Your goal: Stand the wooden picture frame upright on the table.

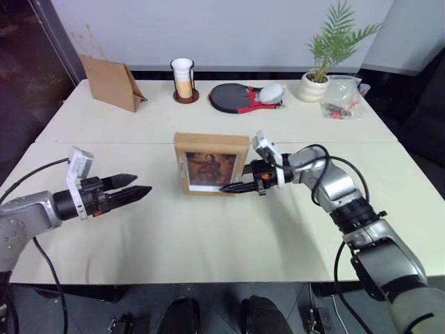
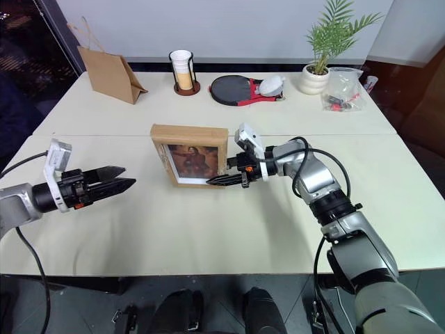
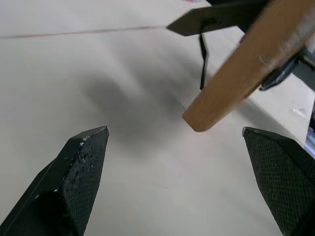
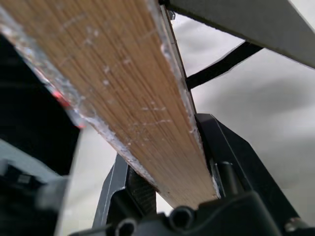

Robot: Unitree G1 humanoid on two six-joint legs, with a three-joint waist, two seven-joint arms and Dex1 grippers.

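Note:
The wooden picture frame (image 1: 211, 163) is held upright above the middle of the table (image 1: 208, 243), its portrait of a red-clad figure facing me. My right gripper (image 1: 226, 186) reaches in from the right and is shut on the frame's lower right edge; the right wrist view shows the wood edge (image 4: 128, 88) clamped between the fingers (image 4: 231, 157). The left wrist view shows the frame's lower corner (image 3: 231, 73) and the dark fold-out stand (image 3: 216, 19) behind it. The frame is clear of the tabletop. My left gripper (image 1: 142, 184) is open, empty, a short way left of the frame.
Along the table's far side stand a brown paper bag (image 1: 111, 82), a cup in a dark holder (image 1: 183, 80), a dark paddle (image 1: 236, 97), a potted plant (image 1: 316, 83) and a clear plastic bag (image 1: 342, 96). A seam (image 1: 104, 140) crosses the table behind the frame.

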